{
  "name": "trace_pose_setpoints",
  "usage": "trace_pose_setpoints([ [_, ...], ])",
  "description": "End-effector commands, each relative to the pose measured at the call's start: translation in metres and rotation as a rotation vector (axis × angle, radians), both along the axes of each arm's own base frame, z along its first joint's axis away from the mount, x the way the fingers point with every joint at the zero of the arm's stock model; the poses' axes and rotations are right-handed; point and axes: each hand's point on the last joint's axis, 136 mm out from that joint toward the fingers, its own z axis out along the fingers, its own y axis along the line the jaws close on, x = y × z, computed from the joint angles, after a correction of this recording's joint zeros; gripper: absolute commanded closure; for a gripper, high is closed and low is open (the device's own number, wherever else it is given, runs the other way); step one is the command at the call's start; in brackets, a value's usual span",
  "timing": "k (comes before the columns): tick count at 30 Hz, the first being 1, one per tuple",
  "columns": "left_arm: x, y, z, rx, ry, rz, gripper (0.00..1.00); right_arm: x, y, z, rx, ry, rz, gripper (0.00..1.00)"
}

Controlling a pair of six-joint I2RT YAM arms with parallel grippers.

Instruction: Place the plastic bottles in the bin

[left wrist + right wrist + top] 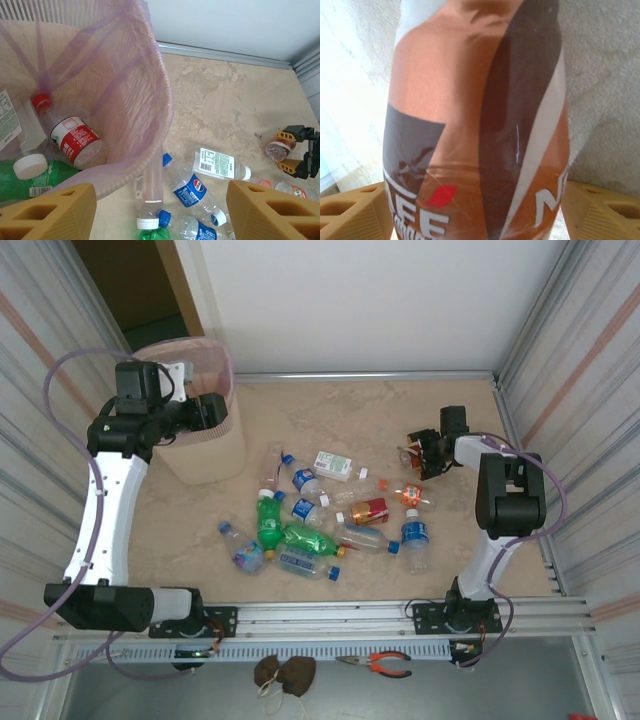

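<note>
The right end effector [424,452] straddles a brown-labelled coffee bottle [475,120] at the right side of the worktop [400,405]; whether it has clamped cannot be told. The bottle is likely light, thin-walled and slick, so a mid-body hold looks best. The left end effector [160,202] hangs open and empty over the bin [205,462].

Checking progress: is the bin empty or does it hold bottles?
Not empty. Left wrist view shows a red-capped bottle and a green bottle lying inside the bin.
</note>
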Motion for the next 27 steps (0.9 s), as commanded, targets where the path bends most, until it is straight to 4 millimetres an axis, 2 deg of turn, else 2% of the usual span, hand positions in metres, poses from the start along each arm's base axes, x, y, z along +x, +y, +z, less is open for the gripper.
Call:
trace_pose_setpoints([
  [1, -0.006, 0.000, 0.016, 0.003, -0.053, -0.006, 0.30, 0.006, 0.000, -0.009, 0.028, -0.003, -0.031, 0.20],
  [8, -0.007, -0.002, 0.015, 0.000, -0.051, -0.010, 0.30, 0.006, -0.002, -0.008, 0.021, -0.009, -0.038, 0.27],
  [15, -0.008, -0.003, 0.016, -0.008, -0.053, -0.017, 0.30, 0.004, -0.006, 0.002, 0.001, -0.037, -0.041, 0.33],
  [21, -0.011, -0.008, 0.018, -0.029, -0.070, -0.040, 0.30, 0.002, -0.009, 0.025, -0.047, -0.096, 0.004, 0.35],
  [27, -0.013, -0.016, 0.023, -0.063, -0.101, -0.080, 0.30, -0.002, -0.008, 0.066, -0.133, -0.217, 0.128, 0.36],
])
